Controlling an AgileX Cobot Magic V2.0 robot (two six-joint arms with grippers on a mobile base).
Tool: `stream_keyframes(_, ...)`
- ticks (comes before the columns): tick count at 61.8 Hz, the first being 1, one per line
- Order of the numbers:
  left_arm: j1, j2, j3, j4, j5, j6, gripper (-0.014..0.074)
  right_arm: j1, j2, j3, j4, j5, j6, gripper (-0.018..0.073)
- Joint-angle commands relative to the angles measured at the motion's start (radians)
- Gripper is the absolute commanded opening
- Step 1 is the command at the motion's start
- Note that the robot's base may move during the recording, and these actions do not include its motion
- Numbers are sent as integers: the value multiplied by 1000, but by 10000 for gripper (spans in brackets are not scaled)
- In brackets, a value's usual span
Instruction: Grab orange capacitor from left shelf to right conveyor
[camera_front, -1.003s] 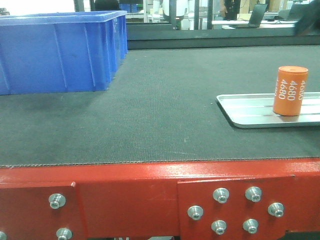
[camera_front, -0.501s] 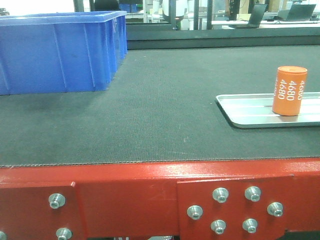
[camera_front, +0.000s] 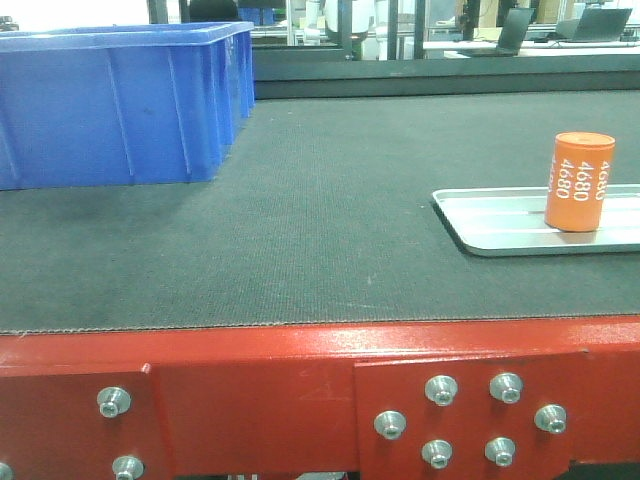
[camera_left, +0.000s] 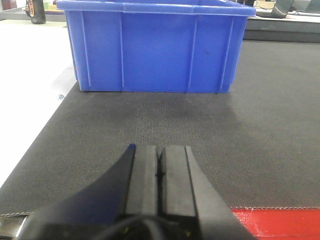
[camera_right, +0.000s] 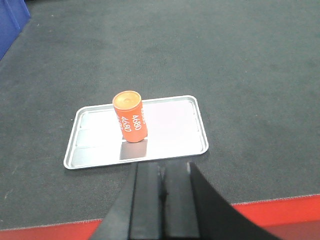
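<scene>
Front view: we record the small orange cylindrical capacitor (camera_front: 579, 182), white "4680" printed vertically on its side, standing upright on the flat silver metal tray (camera_front: 500, 225) at the right of the scene. The tray lies on the wide dark grey textured conveyor belt (camera_front: 320, 220), whose red painted frame (camera_front: 250, 390) with silver hex bolts (camera_front: 441, 390) runs along the near edge. A large blue plastic bin (camera_front: 120, 100) sits on the belt at far left, well apart from the tray. Neither claw shows here.

Left wrist view: we see the left gripper (camera_left: 160, 167) with its 2 black pads pressed together, holding nothing, above the belt's near edge. The blue bin (camera_left: 155, 47) stands farther along the belt.

Right wrist view: the right gripper (camera_right: 162, 192) is likewise closed and empty, just near of the tray (camera_right: 175, 130). The capacitor (camera_right: 129, 116) stands on the tray, left of centre, apart from the claw.
</scene>
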Motion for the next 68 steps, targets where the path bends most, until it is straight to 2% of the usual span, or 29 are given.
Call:
stream_keyframes(1, -6, -9, -4, -3, -85, -2, -127, -7, 5, -28, -6, -69, -2, 57)
stream_keyframes(15, -6, -9, -4, -3, -85, -2, -127, -7, 6, -25, -15, -111, -21, 57)
stream_keyframes(21, -6, -9, -4, -3, -85, -2, -127, -8, -1, 5, 9, -207, -118, 57)
stream_keyframes(25, -6, -9, -4, -3, -85, -2, -127, -8, -29, 54, 90, -296, -227, 57)
stream_keyframes(29, -6, -9, -4, -3, -85, -2, -127, -8, -72, 116, 143, -352, -275, 57)
stream_keyframes(36, -6, -9, -4, -3, -85, -2, -127, -29, -170, 245, 148, -426, -275, 57)
stream_keyframes(50, -6, -9, -4, -3, -85, -2, -127, -145, -387, 486, 184, -507, -249, 57)
stream_keyframes(55, -6, -9, -4, -3, -85, -2, -127, -151, -459, 565, 184, -563, -249, 57)
stream_keyframes(63, -6, -9, -4, -3, -85, -2, -127, -150, -447, 666, 184, -709, -249, 57)
stream_keyframes(68, -6, -9, -4, -3, -85, -2, -127, -149, -449, 662, 184, -702, -249, 57)
